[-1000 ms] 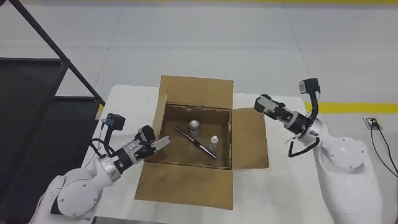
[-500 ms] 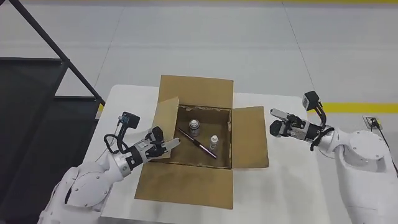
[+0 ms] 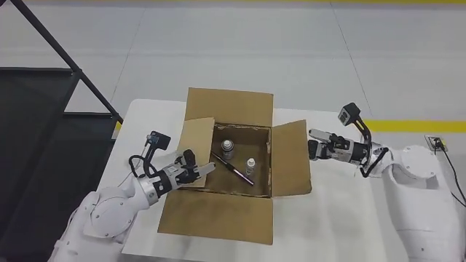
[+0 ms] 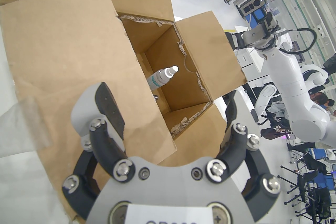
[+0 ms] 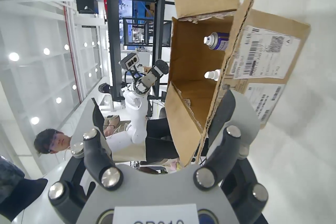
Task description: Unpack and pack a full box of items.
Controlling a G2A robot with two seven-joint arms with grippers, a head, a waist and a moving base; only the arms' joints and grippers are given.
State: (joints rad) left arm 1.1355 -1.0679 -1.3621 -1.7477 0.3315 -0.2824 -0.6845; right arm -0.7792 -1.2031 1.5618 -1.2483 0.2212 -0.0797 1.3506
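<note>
An open cardboard box (image 3: 215,218) stands mid-table. Inside it are a spray can (image 3: 227,145), a small white-capped bottle (image 3: 250,164) and a dark rod (image 3: 233,167). My left gripper (image 3: 191,169) is open at the box's left flap (image 3: 200,140), which is folded inward over the opening; the flap (image 4: 65,57) lies under its spread fingers (image 4: 110,109), and the bottle (image 4: 161,76) shows beyond. My right gripper (image 3: 312,148) is open at the outer edge of the right flap (image 3: 291,159). That flap's edge (image 5: 225,72) runs between its fingers (image 5: 228,114), with the spray can (image 5: 216,41) behind.
The white table (image 3: 328,218) has free room to the right of the box and along its front. The back flap (image 3: 229,105) and front flap lie folded outward. A black metal frame (image 3: 44,116) stands left of the table.
The left gripper moved in toward the box and the left flap went from standing upright to folded inward over the opening. The right arm came down to the right flap, which lifted slightly.
</note>
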